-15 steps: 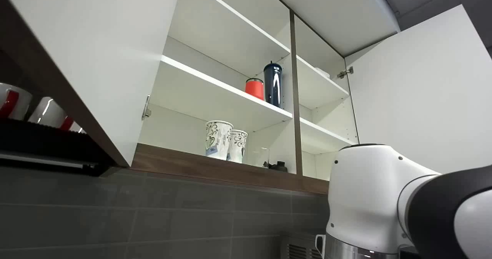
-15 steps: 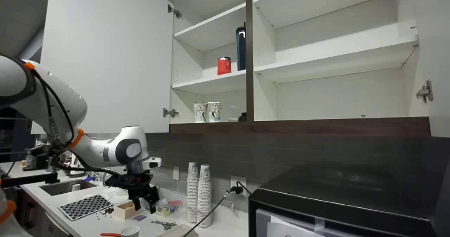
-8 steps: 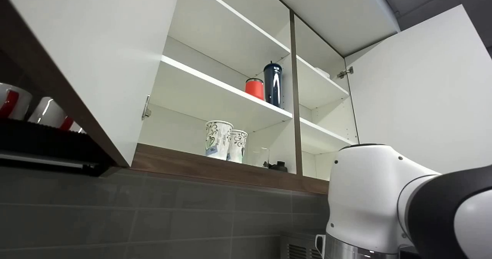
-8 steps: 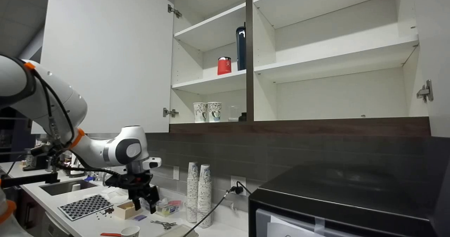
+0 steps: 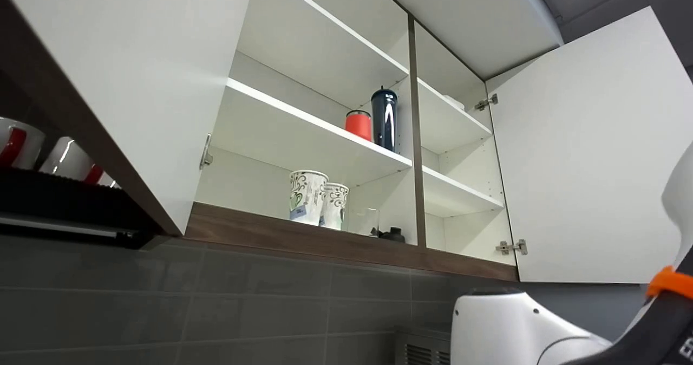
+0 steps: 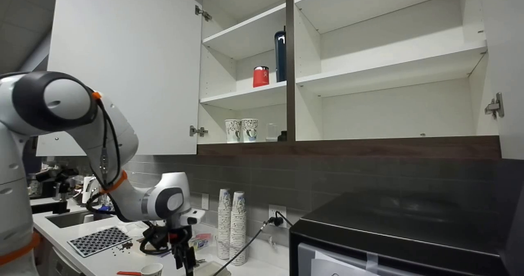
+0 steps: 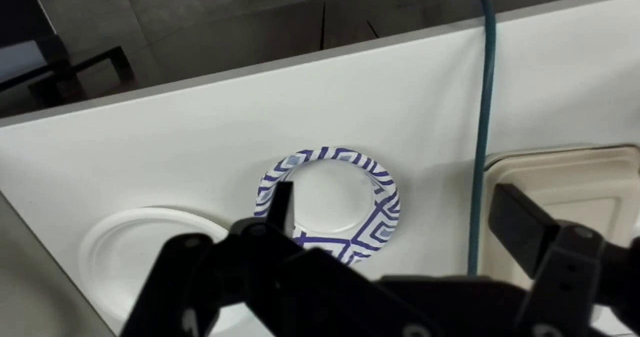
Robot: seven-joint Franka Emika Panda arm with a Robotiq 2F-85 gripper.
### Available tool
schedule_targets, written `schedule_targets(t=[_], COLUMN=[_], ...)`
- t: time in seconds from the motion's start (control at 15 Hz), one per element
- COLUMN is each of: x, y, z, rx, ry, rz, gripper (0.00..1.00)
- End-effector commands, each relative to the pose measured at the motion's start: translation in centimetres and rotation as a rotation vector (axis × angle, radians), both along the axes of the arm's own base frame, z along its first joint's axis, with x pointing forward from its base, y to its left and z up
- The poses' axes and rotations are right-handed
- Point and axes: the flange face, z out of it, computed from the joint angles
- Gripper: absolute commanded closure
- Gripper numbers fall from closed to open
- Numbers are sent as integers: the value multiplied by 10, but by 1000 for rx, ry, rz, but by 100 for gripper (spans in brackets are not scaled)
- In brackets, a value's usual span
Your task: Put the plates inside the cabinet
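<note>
A round plate [image 7: 330, 197], white with a dark blue pattern on its rim, lies on the white counter in the wrist view. My gripper [image 7: 400, 212] is open above the counter. Its left finger [image 7: 282, 209] hides part of the plate's left rim; the other finger [image 7: 522, 227] appears over a tan container, and nothing is held. In an exterior view the gripper [image 6: 185, 259] hangs low over the counter, pointing down. The white cabinet [image 5: 303, 240] with its brown bottom edge has its doors swung out in both exterior views, showing white shelves.
Left of the patterned plate lies a plain white round dish [image 7: 135, 257], partly hidden by the gripper. A teal cable [image 7: 482, 142] runs beside the tan container [image 7: 575, 192]. Cup stacks [image 6: 224, 227] and a black appliance [image 6: 393, 227] stand nearby. Patterned white cups [image 5: 307, 197] occupy the cabinet.
Within the last half second the arm has swung lower. In an exterior view the gripper has shifted down and to the right. The cabinet and its contents look the same.
</note>
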Motion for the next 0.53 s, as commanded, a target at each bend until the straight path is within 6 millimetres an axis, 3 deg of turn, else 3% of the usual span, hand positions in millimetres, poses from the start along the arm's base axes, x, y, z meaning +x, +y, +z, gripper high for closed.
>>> schedule_targets(t=[0.0, 0.47], x=[20, 31], y=[-10, -45], z=[-50, -99], rx=[22, 19], ry=[-30, -73], rz=[-132, -353], gripper=[0, 0])
